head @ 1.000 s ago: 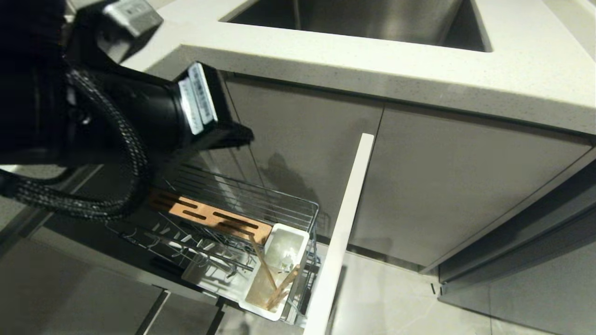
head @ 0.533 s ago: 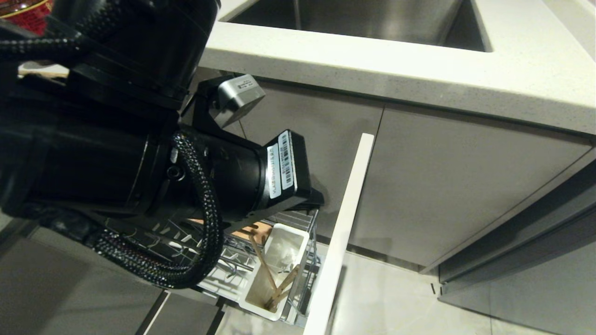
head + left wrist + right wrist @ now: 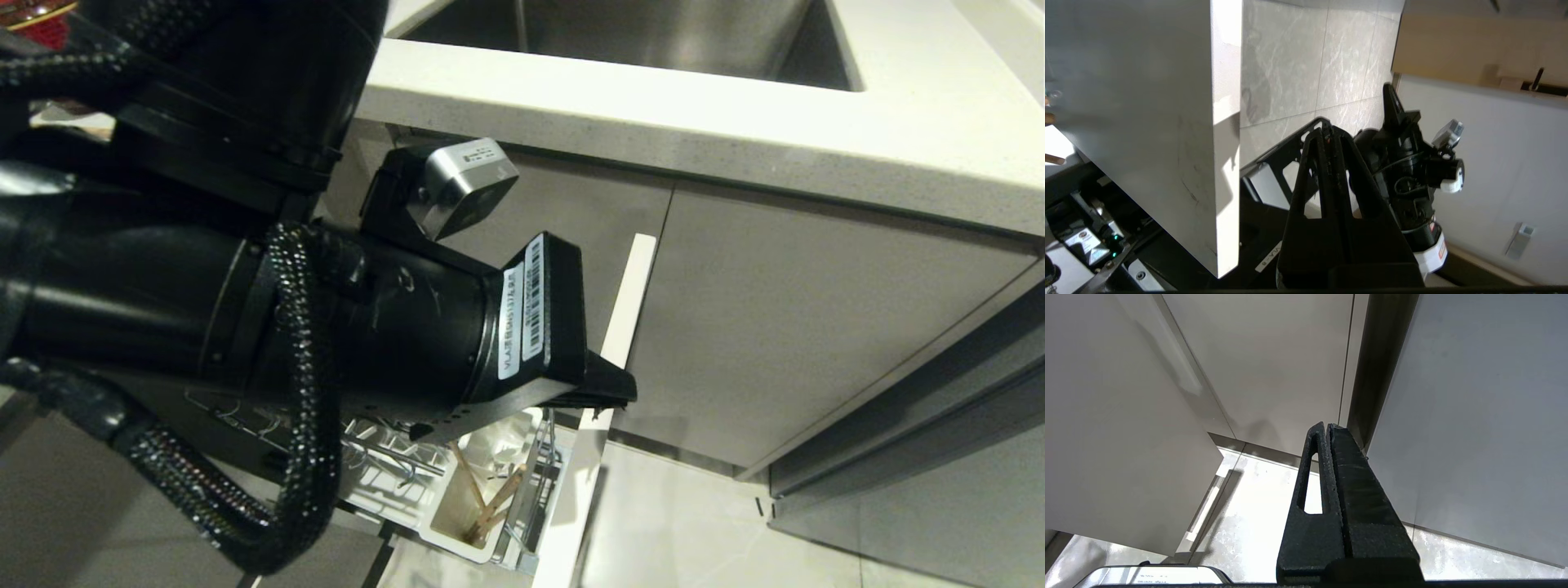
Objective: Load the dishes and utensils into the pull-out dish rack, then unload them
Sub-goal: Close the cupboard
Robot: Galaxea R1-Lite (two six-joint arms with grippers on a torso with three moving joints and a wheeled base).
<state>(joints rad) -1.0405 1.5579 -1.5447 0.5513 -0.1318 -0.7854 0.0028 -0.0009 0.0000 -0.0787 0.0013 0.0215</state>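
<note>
The pull-out dish rack [image 3: 535, 482] stands drawn out at six o'clock in my head view, chrome wire with a tall grey front panel [image 3: 608, 384]. My left gripper [image 3: 629, 388] reaches across above it, pointing toward three o'clock, fingers clenched together on nothing, its tip at the panel's top edge; whether it touches I cannot tell. The rack's white utensil cup [image 3: 445, 527] holds the slim wooden chopsticks [image 3: 490, 506], leaning. My right gripper [image 3: 1329, 428] hangs by the grey cabinet doors [image 3: 1265, 367], pressed closed and empty.
</note>
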